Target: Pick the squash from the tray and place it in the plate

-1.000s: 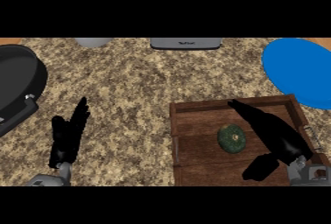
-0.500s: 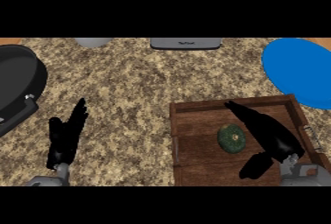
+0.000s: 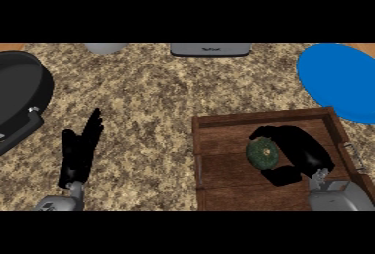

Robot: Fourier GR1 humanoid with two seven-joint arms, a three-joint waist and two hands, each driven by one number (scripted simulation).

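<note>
Squash [image 3: 261, 153]: a dark green, round body is seen lying in the wooden tray [image 3: 219, 173], toward its middle; not yet lifted, by the look of it.
Right hand [image 3: 304, 151]: placed in the tray just right of the squash; the fingers [image 3: 275, 130] are curled over its top and the thumb below, so the squash is judged to be enclosed in a grasp.
Left hand [image 3: 79, 151]: held open over the speckled worktop [image 3: 161, 94], fingers straight, at rest and well apart from the tray.
Plate [image 3: 341, 79]: blue, set beyond the tray's far right corner; nothing is seen on it.
Risk, grip: contact is visible only at the squash's top edge; a round body held off-centre could be rolled out of the fingers on the lift.
Risk, transfer: the tray's far wall lies between squash and plate; a low carry could be caught on it.
Risk, placement: the plate is cut by the right edge, so its far rim cannot be judged for a release.
Hidden: the squash's top edge is covered by the fingers; contact under the thumb cannot be confirmed.
Unclear: the grey objects at the far edge and the black pan [image 3: 18, 99] at left are only partly in view.
</note>
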